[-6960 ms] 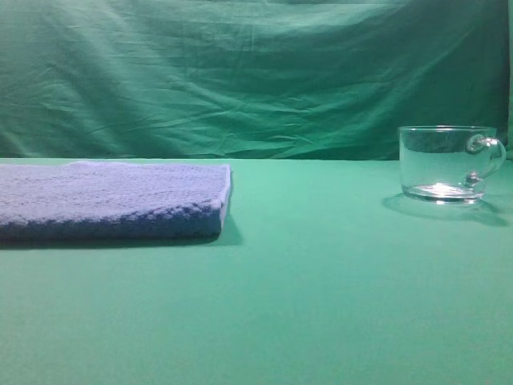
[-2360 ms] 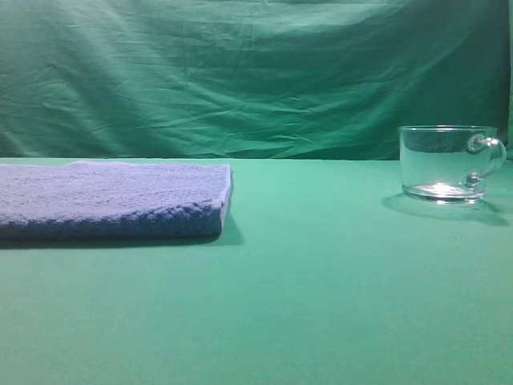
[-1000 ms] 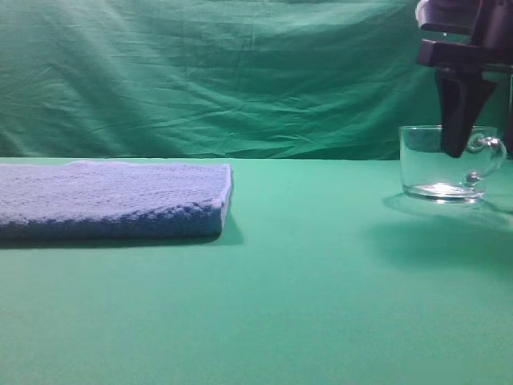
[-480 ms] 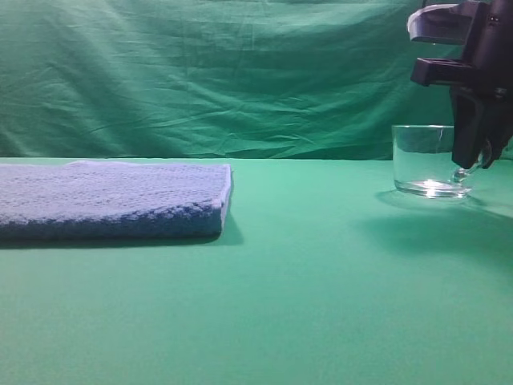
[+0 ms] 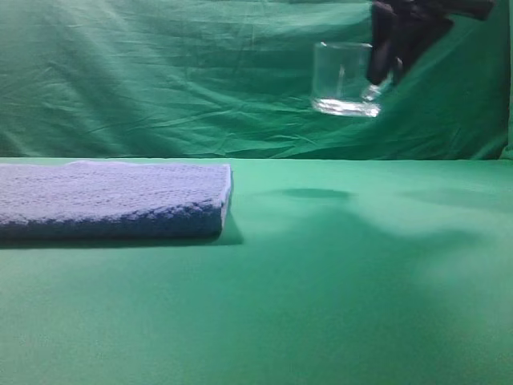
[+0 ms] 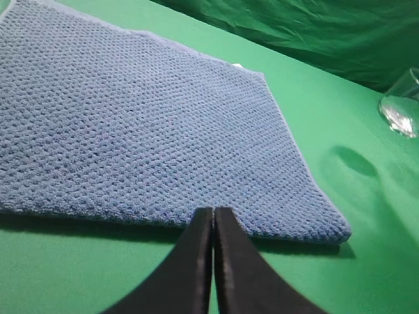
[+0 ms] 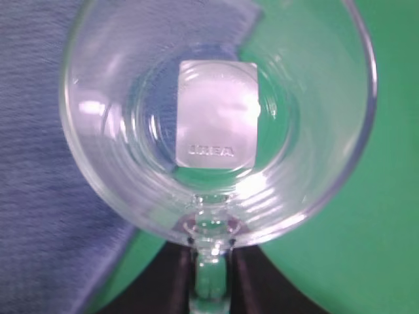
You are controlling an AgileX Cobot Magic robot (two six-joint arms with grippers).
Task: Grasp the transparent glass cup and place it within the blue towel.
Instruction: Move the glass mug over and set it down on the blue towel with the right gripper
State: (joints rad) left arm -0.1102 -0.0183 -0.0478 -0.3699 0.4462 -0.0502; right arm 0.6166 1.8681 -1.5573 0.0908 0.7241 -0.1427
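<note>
Green cloth-covered surface (image 5: 321, 305), green drape behind. Right gripper (image 5: 394, 50) fingers clamped on loop handle of squat clear glass cup (image 5: 343, 78), airborne, well right of folded blue terry towel (image 5: 112, 196); handle grip leaves base free for setting down. Left gripper (image 6: 213, 226) fingers together, hanging near towel's edge.

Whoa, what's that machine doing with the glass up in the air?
The right gripper is holding a transparent glass cup by its handle, well above the green table. A folded blue towel lies off to the left with nothing on it. The left gripper sits shut near the towel's edge.
</note>
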